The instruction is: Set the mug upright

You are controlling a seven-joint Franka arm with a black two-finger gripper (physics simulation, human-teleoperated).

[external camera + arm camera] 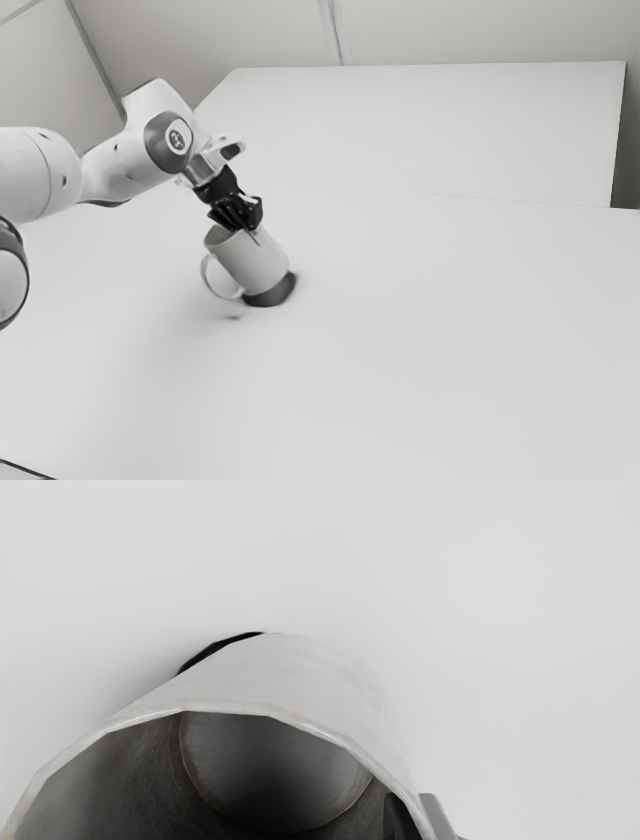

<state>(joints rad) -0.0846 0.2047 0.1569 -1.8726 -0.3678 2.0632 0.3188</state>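
The white arm point(135, 165) is reaching in from the exterior view's left, and its black claw point(254, 234) is pointing down at the rim of the mug point(254, 262). The claw is pinching the mug by its wall, with the gap between its 2 fingers narrowed to about the thickness of that wall: in the wrist view, 1 finger point(395, 815) is sitting inside the mouth and the other finger point(436, 812) is pressing on the outside. The mug is leaning rather than standing straight, its open mouth tipping toward the exterior view's left and its base pointing down toward that view's right, over the pale bench point(400, 350). Its handle point(207, 276) is sticking out on the exterior view's left side. A dark patch point(270, 293) is showing around the low end of the mug, and a small dark spot point(233, 318) is lying on the bench below the handle; whether the base is touching the bench is not clear. The wrist view is looking down into the mug, where the round inner bottom point(275, 760) is showing in shade. Behind the bench, a broad white panel point(420, 130) is stretching along beneath a grey wall point(480, 30).
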